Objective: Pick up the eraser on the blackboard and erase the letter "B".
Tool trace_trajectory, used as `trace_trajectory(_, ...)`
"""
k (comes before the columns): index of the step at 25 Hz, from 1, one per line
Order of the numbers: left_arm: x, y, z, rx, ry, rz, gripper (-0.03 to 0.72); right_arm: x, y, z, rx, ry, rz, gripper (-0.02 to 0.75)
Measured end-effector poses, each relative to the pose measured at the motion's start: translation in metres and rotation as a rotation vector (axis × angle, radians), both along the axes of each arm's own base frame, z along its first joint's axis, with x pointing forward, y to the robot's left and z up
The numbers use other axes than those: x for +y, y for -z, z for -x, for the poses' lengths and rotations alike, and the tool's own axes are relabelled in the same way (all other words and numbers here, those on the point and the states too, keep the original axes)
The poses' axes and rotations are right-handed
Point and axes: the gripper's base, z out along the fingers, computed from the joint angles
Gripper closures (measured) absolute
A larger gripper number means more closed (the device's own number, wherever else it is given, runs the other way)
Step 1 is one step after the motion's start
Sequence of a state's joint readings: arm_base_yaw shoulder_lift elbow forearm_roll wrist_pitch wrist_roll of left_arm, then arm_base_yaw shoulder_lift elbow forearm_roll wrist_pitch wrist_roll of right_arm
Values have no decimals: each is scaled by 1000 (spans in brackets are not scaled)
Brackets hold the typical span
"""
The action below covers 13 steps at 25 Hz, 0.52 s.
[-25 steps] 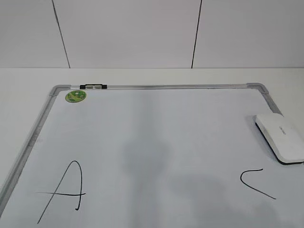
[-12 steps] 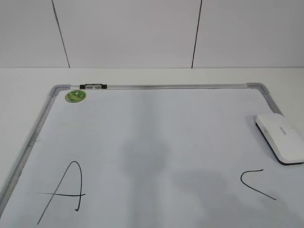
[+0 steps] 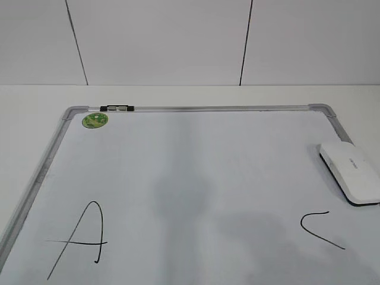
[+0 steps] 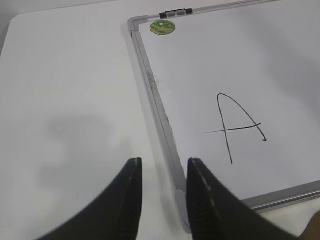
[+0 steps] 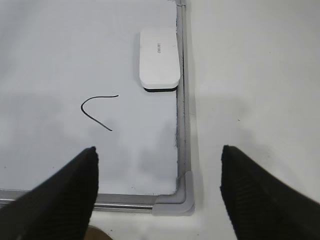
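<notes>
the eraser (image 5: 159, 58) lies on the blackboard (image 5: 60, 55) by its right frame; right gripper (image 5: 159, 192) spread wide, left gripper (image 4: 164, 200) slightly parted.

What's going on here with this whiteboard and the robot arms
Nothing is being handled right now. The eraser lies by the right edge of the blackboard, with only an A and a C written on it; no B shows. The right gripper hangs open over the board's near right corner, the left gripper narrowly open over its left frame.
</notes>
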State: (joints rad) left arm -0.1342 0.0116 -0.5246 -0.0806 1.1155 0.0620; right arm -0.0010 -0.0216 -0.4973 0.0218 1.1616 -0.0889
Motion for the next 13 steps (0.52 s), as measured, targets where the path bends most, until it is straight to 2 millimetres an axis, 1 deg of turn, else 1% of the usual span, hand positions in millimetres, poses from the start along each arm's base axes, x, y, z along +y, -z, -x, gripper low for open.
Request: trace_trajectory(13,0,0,0,-1,0,0,452,0,0,0,-2,1,-2,153)
